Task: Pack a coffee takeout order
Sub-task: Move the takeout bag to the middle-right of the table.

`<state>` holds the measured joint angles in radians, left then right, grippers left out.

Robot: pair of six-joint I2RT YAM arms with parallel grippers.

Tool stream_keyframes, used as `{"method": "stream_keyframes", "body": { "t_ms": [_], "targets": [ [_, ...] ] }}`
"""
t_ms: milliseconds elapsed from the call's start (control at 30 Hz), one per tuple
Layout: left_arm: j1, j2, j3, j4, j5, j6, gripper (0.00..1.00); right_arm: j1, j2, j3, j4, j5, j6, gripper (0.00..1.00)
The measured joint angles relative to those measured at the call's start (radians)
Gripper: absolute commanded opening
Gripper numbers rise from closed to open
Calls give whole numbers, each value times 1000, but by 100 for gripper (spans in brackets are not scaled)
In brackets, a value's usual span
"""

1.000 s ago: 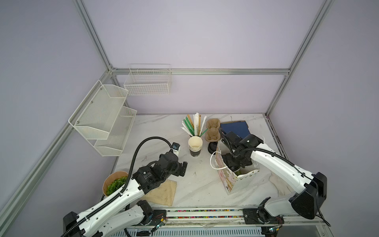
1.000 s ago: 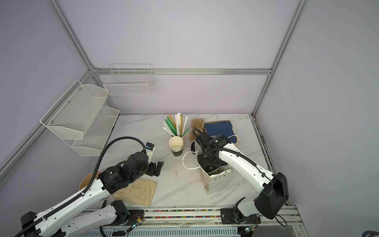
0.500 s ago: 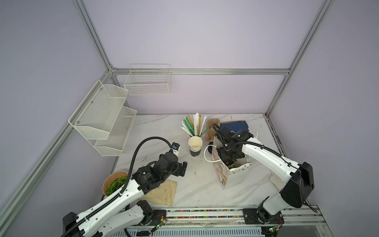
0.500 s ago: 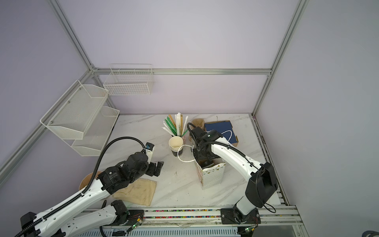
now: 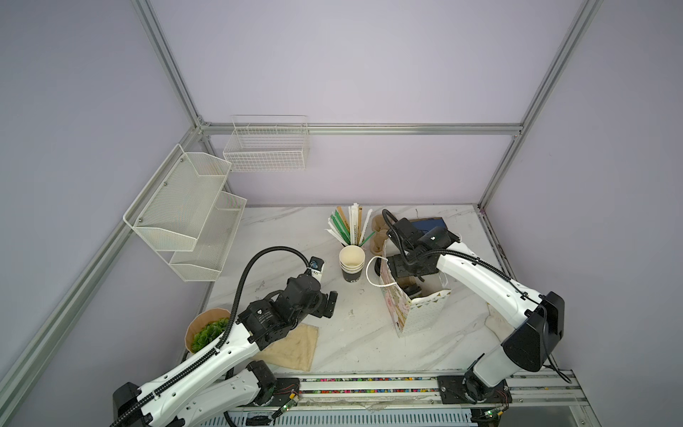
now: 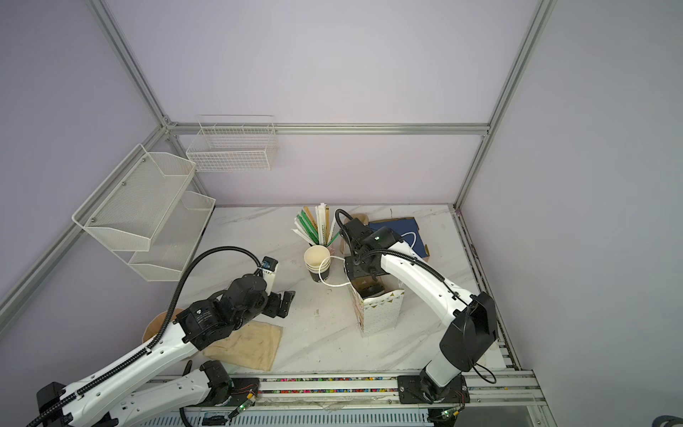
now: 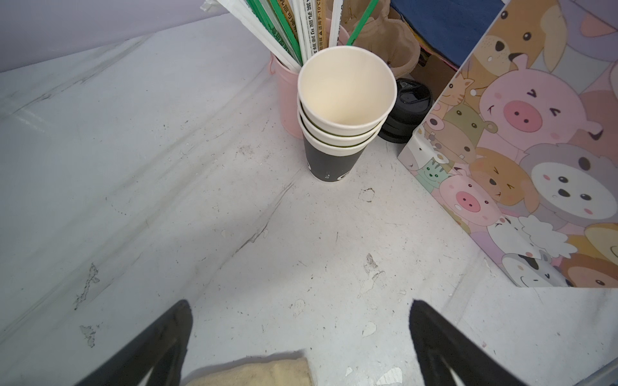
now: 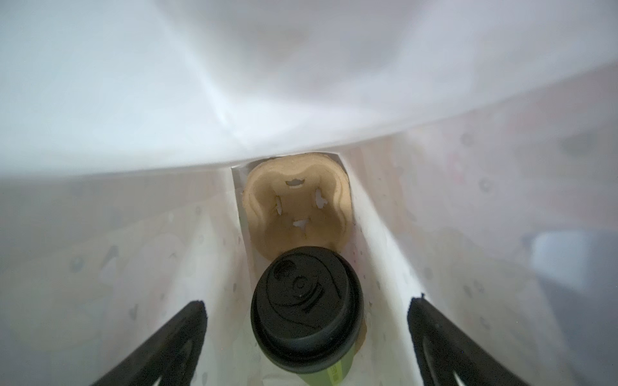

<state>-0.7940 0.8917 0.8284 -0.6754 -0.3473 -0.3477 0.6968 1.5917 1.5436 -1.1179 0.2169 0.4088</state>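
Note:
The right wrist view looks down inside the cartoon-print paper bag (image 5: 414, 310). At its bottom lies the brown pulp carrier (image 8: 296, 207), and the green cup with a black lid (image 8: 307, 309) stands in the carrier's nearer pocket. My right gripper (image 8: 306, 300) is inside the bag's mouth, open, with its fingers on either side of the cup and clear of it. The navy napkin (image 5: 428, 223) lies on a box behind the bag. My left gripper (image 7: 300, 302) hangs open and empty above the table, left of the bag.
Three stacked lidless paper cups (image 7: 344, 110) stand beside a pink holder of straws (image 5: 351, 229), black lids (image 7: 409, 110) and spare carriers (image 7: 394, 43). A beige cloth (image 5: 295, 347) and a bowl of greens (image 5: 207, 332) lie under the left arm. Wire racks (image 5: 192, 214) hang on the left wall.
The right arm swung left and back with its gripper in the bag, and the bag shifted left with it, mostly in the first half second. The left arm has not moved.

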Motion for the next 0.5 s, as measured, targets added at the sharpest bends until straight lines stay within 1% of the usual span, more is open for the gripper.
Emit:
{"method": "stream_keyframes", "body": {
  "t_ms": [300, 500],
  "targets": [
    [0, 0, 0, 0, 0, 0, 100, 0, 0, 143, 7, 2, -26, 98],
    [0, 1, 0, 3, 0, 0, 100, 0, 0, 205, 3, -7, -38, 97]
  ]
}}
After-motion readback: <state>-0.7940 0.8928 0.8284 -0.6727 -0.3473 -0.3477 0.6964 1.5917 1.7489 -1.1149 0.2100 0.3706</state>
